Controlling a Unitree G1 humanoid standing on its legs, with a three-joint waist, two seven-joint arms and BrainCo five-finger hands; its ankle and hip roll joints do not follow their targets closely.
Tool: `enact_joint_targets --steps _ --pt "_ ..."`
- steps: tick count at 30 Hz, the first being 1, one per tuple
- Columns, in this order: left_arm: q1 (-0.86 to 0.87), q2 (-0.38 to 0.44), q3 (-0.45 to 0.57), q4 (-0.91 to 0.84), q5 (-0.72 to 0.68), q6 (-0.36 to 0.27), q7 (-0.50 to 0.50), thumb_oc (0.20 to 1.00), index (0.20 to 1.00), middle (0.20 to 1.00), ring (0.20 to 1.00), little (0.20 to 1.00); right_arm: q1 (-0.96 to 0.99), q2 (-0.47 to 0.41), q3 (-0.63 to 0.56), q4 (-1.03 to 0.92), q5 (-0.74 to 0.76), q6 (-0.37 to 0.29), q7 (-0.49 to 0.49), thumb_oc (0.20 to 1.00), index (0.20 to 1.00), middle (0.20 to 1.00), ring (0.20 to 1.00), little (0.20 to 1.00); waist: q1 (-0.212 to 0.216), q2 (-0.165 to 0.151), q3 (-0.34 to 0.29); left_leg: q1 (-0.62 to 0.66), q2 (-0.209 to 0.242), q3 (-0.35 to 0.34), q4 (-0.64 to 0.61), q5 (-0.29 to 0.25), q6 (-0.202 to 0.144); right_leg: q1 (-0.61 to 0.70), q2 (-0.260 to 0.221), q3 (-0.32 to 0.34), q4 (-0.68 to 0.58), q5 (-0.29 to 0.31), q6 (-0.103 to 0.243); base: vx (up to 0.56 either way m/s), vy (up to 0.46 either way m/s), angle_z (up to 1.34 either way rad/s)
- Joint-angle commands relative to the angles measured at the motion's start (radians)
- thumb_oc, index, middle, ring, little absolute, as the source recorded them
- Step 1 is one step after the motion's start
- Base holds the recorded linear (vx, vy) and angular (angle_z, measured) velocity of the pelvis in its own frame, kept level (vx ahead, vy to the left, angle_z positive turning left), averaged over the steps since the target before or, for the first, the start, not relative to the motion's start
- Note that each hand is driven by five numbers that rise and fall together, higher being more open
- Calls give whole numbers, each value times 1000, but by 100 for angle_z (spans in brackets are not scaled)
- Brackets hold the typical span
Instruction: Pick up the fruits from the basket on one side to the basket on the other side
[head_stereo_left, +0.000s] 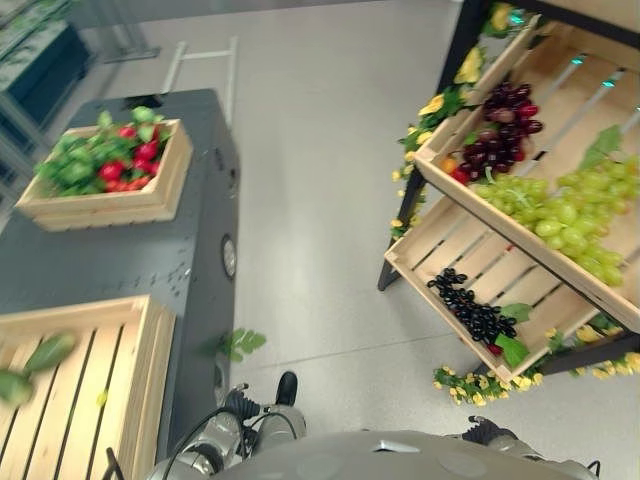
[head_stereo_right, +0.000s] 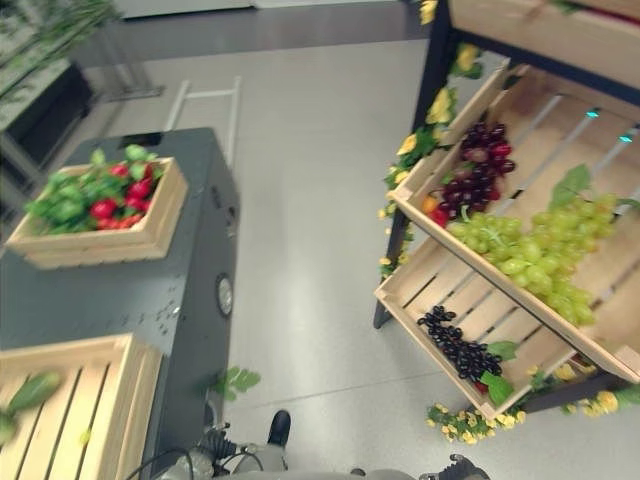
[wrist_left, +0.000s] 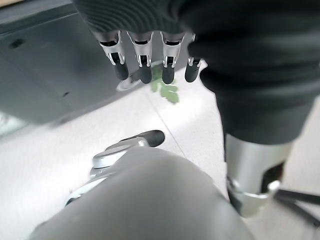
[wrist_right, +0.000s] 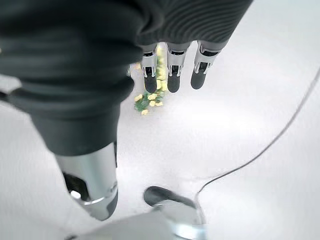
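Note:
On the slanted wooden rack (head_stereo_left: 440, 240) at the right lie green grapes (head_stereo_left: 570, 215) and dark red grapes (head_stereo_left: 500, 135) in the upper crate. Black grapes (head_stereo_left: 470, 305) lie in the lower crate. On the dark cabinet (head_stereo_left: 190, 250) at the left stand a crate of red fruit and green leaves (head_stereo_left: 110, 160) and, nearer me, a slatted crate (head_stereo_left: 150, 370) with two green cucumbers (head_stereo_left: 40, 355) at its left edge. My left hand (wrist_left: 145, 60) hangs beside the cabinet, fingers straight and holding nothing. My right hand (wrist_right: 172, 75) hangs over the floor, fingers straight, also holding nothing.
A green leaf (head_stereo_left: 238, 343) lies on the grey floor by the cabinet's corner. Yellow flowers (head_stereo_left: 475, 385) trim the foot of the rack and climb its dark post (head_stereo_left: 440, 110). A wide strip of floor separates cabinet and rack. A white frame (head_stereo_left: 205, 60) stands behind the cabinet.

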Motion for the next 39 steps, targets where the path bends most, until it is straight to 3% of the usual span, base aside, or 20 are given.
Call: enact_joint_targets --steps 1,3,5,6,7,11,12,17,18,23,28,29,30,31,32,33,34,39 --pt "-18 -6 21 28 30 6 -12 1000 1000 1000 1000 1000 -53 -21 -39 3 -18 -6 -12 1000 1000 1000 1000 1000 -17 -48 41 93 -39 154 -2 -215 77 32 -104 20 -226 129 193 -196 -92 52" --pt "-11 -8 35 38 21 8 -10 1000 1000 1000 1000 1000 -51 -24 -52 3 -13 -5 -18 1000 1000 1000 1000 1000 -25 -42 36 116 -38 189 25 -237 80 29 -113 -23 -226 132 193 -148 -37 65" --pt "-5 -7 66 67 19 13 -13 1000 1000 1000 1000 1000 -49 -15 -66 -8 -2 -8 -16 1000 1000 1000 1000 1000 -44 -58 23 165 -35 254 81 -316 91 18 -140 -92 -225 143 195 -152 -20 118" --pt "-5 -7 67 67 19 13 -13 1000 1000 1000 1000 1000 -49 -15 -65 -8 -2 -8 -16 1000 1000 1000 1000 1000 -45 -58 24 166 -34 252 84 -319 90 21 -139 -93 -225 142 195 -179 -11 117" --pt "-2 -3 75 78 27 12 -16 1000 1000 1000 1000 1000 -49 -5 -56 -14 -7 -12 -12 1000 1000 1000 1000 1000 -52 -73 18 221 -21 303 106 -377 93 21 -159 -144 -224 145 200 -91 0 85" --pt "-2 0 86 86 30 13 -21 1000 1000 1000 1000 1000 -43 7 -61 -24 4 -13 -2 1000 1000 1000 1000 1000 -64 -84 5 292 4 348 98 -418 86 12 -186 -225 -220 157 209 -124 50 84" --pt "-8 -3 86 86 31 13 -23 1000 1000 1000 1000 1000 -42 13 -68 -30 13 -15 -1 1000 1000 1000 1000 1000 -74 -88 0 333 26 410 110 -447 79 9 -208 -286 -214 162 213 -76 66 93" --pt "-13 -6 86 91 37 15 -22 1000 1000 1000 1000 1000 -40 28 -75 -44 38 -17 -2 1000 1000 1000 1000 1000 -78 -84 -14 359 27 464 52 -442 69 0 -236 -363 -209 184 227 -25 139 104" --pt "-13 2 93 97 32 17 -19 1000 1000 1000 1000 1000 -49 42 -76 -51 49 -19 0 1000 1000 1000 1000 1000 -67 -96 -15 355 13 459 35 -447 77 -1 -255 -375 -202 204 245 17 192 120" --pt "-18 29 99 100 28 17 -13 1000 1000 1000 1000 1000 -48 80 -74 -65 82 -28 3 1000 1000 1000 1000 1000 -47 -123 -19 363 -27 440 -43 -426 104 -15 -293 -394 -169 229 268 -10 169 46" --pt "-24 55 118 117 27 19 -13 1000 1000 1000 1000 1000 -53 124 -73 -79 101 -31 0 1000 1000 1000 1000 1000 -43 -146 -11 370 -71 387 -105 -416 130 -49 -334 -351 -121 248 298 -27 220 49" --pt "-25 69 118 119 22 17 -13 1000 1000 1000 1000 1000 -48 129 -65 -80 97 -33 0 1000 1000 1000 1000 1000 -52 -146 1 370 -85 348 -107 -417 146 -66 -312 -241 -72 223 294 -3 126 45" --pt "-25 69 118 119 22 17 -13 1000 1000 1000 1000 1000 -49 130 -66 -80 97 -33 0 1000 1000 1000 1000 1000 -52 -148 -1 366 -87 348 -107 -414 146 -70 -314 -240 -73 225 294 29 186 59" --pt "-27 75 121 121 12 15 -14 1000 1000 1000 1000 1000 -50 135 -64 -72 98 -36 0 1000 1000 1000 1000 1000 -64 -145 2 366 -93 316 -107 -412 156 -85 -277 -138 -42 200 290 110 157 85" --pt "-22 79 136 134 -7 17 -23 1000 1000 1000 1000 1000 -45 140 -61 -62 108 -38 0 1000 1000 1000 1000 1000 -87 -142 -3 373 -104 256 -107 -410 167 -94 -180 29 -12 150 277 113 155 99" --pt "-22 79 136 134 -7 17 -23 1000 1000 1000 1000 1000 -46 141 -61 -62 108 -38 0 1000 1000 1000 1000 1000 -87 -142 -5 370 -104 256 -107 -409 167 -96 -180 29 -13 152 277 168 156 103" --pt "-20 83 157 152 -33 19 -33 1000 1000 1000 1000 1000 -34 138 -63 -47 116 -36 4 1000 1000 1000 1000 1000 -94 -145 -12 367 -115 209 -107 -398 171 -94 -138 99 -14 133 267 78 61 98" --pt "-6 87 220 181 -104 26 -55 1000 1000 1000 1000 1000 -12 140 -68 -19 117 -32 19 1000 1000 1000 1000 1000 -80 -155 -30 372 -134 162 -106 -385 175 -64 -117 63 -65 133 235 100 0 97"
